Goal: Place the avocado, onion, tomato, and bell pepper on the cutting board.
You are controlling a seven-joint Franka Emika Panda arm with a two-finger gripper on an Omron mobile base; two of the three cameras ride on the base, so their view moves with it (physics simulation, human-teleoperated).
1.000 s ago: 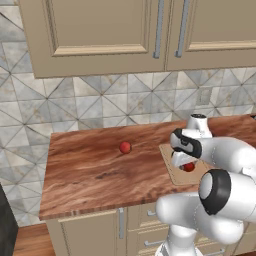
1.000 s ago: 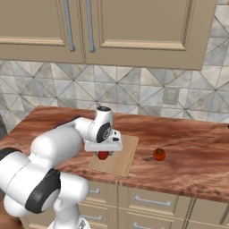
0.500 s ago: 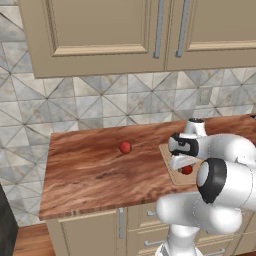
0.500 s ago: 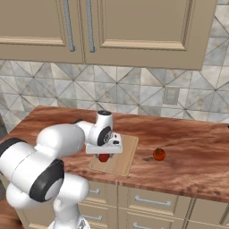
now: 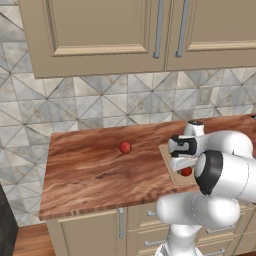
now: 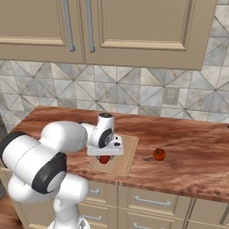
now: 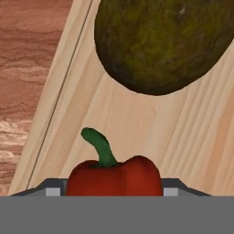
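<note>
Left base view. Reddish-brown wooden surface (image 5: 100, 170) across mid-frame. Cutting board (image 5: 170, 162) at centre right, largely covered by the white arm. Gripper (image 5: 183, 162) poised low over the board; a red item, the bell pepper (image 5: 186, 172), directly beneath it. One red ball (image 5: 125, 147) at frame centre, well apart from the board, probably the tomato or onion.

Right base view. Board (image 6: 125, 154) at centre; gripper (image 6: 105, 153) over its left half, red pepper (image 6: 104, 159) under it. Second red ball (image 6: 159, 154) right of centre on the bare surface, near the board but apart from it.

Hand view. Bell pepper (image 7: 114, 176), green stem up, at bottom centre on pale board grain. Avocado (image 7: 162, 43) at upper right, resting on the board just beyond the pepper. Whether the gripper pinches the pepper or stands spread: cannot tell.

Step in hand, by judgement: setting the pepper on the board, avocado already placed. Next move calls for lifting clear, then fetching either red ball.
</note>
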